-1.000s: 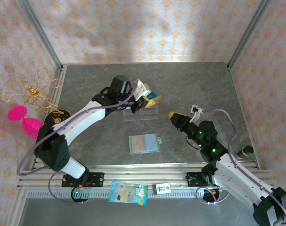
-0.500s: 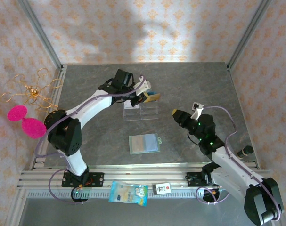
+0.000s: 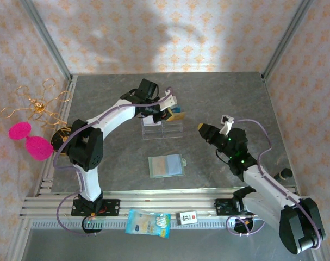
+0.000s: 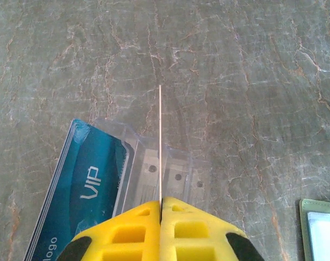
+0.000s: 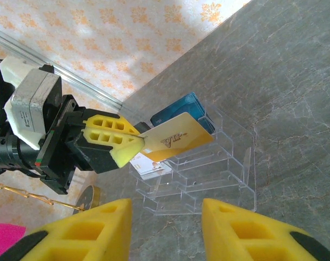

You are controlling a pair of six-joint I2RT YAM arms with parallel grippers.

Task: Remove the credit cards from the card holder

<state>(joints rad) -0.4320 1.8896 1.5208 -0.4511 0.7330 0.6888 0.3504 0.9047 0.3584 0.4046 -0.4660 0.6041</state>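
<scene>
Over clear acrylic rack [image 3: 162, 130], far of centre: gold credit card [image 5: 178, 137] pinched by one end in fully closed left gripper [image 4: 160, 206]. Card thin, stiff, glossy. It is best kept edge-on to free slot beside blue card [image 4: 83, 185], lowered straight, and released only once seated. Nearer, mid-table: card holder [image 3: 166, 165], sage-green, flat, laid open. Right: right gripper [image 5: 165, 228] part-open, nothing gripped.
</scene>
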